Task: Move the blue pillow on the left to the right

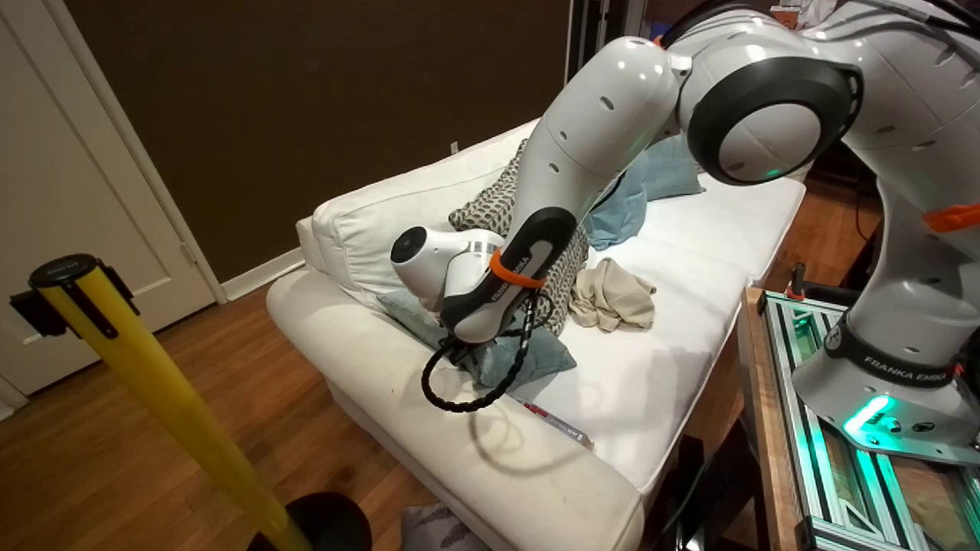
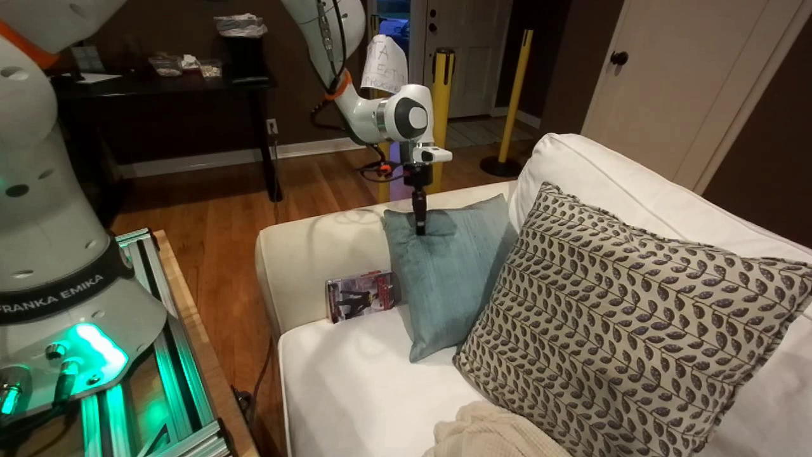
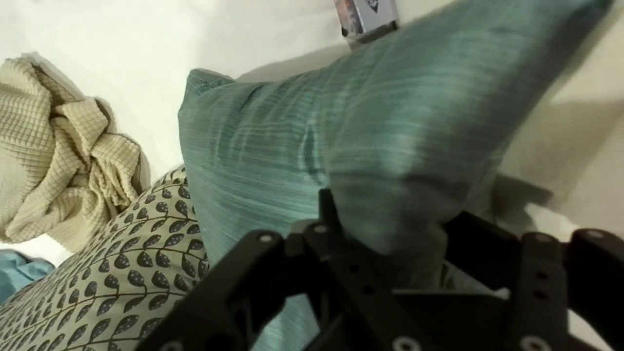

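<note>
FRANKA EMIKA marks the robot base (image 1: 892, 366) and dark forearm cover (image 1: 530, 255). A handwritten paper sign (image 2: 384, 65) shows "TA"; its rest is unclear.

A patterned pillow (image 2: 634, 317) leans beside what seems a beige blanket (image 1: 612, 297).

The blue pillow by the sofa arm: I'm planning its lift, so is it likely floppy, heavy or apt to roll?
The blue pillow will probably sag and fold: its fabric creases and bulges within the gripper. Its plump, cloth-covered look suggests it's light for its size. Squarish with pointed corners, it seems unlikely to roll.
</note>
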